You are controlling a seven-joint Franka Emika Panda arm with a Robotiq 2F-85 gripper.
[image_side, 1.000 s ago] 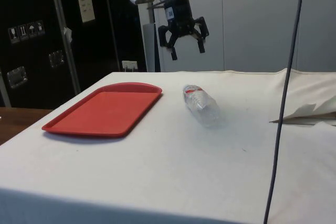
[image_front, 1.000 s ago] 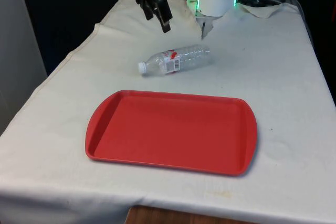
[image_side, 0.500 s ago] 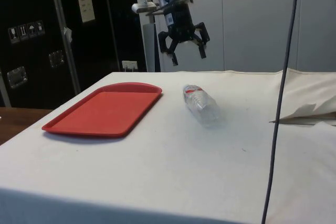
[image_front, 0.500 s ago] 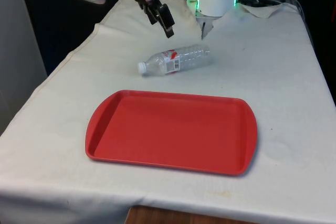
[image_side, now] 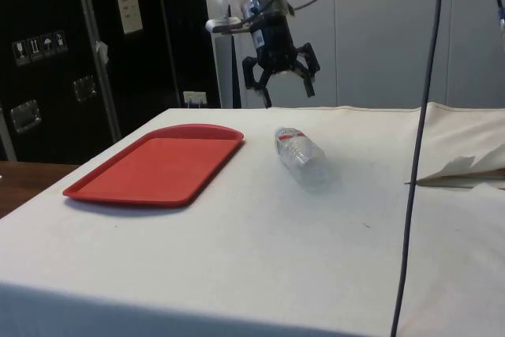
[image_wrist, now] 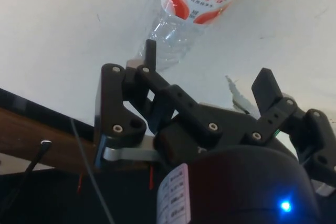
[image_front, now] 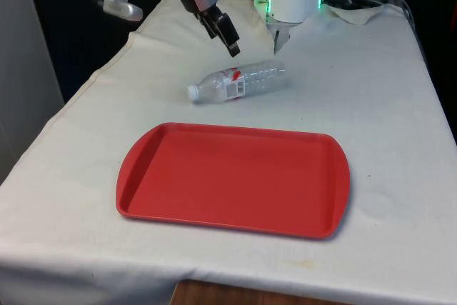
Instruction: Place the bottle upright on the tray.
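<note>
While the bottle (image_front: 238, 81) lies on its side on the white cloth (image_front: 371, 105), the gripper (image_front: 227, 32) hangs in the air above and a little behind it, with its two fingers spread apart and nothing between them. From the front, the bottle rests between the tray (image_front: 143, 169) and the far edge of the table, nearer the far edge than the near one, with its white cap pointing toward the front view's left and its clear ribbed body running off to the front view's right. A red and white label wraps the bottle just behind the neck

From the side (image_side: 301, 156), the bottle sits just beyond the tray's (image_side: 95, 189) far long rim without touching it, and the gripper (image_side: 282, 88) is clearly off the cloth, apart from the bottle, fingers pointing down and splayed wide. At the wrist, the bottle's (image_wrist: 197, 3) labelled middle and ribbed body show past the fingertips (image_wrist: 150, 48), which do not touch it

The tray is red, rectangular with rounded corners and a low raised rim, lying flat in the middle of the table, closer to the near edge, with nothing on it. A thin dark cable (image_side: 418, 147) hangs down in the side picture, and a crumpled fold of cloth (image_side: 465, 170) lies at the table's edge near the robot's base
</note>
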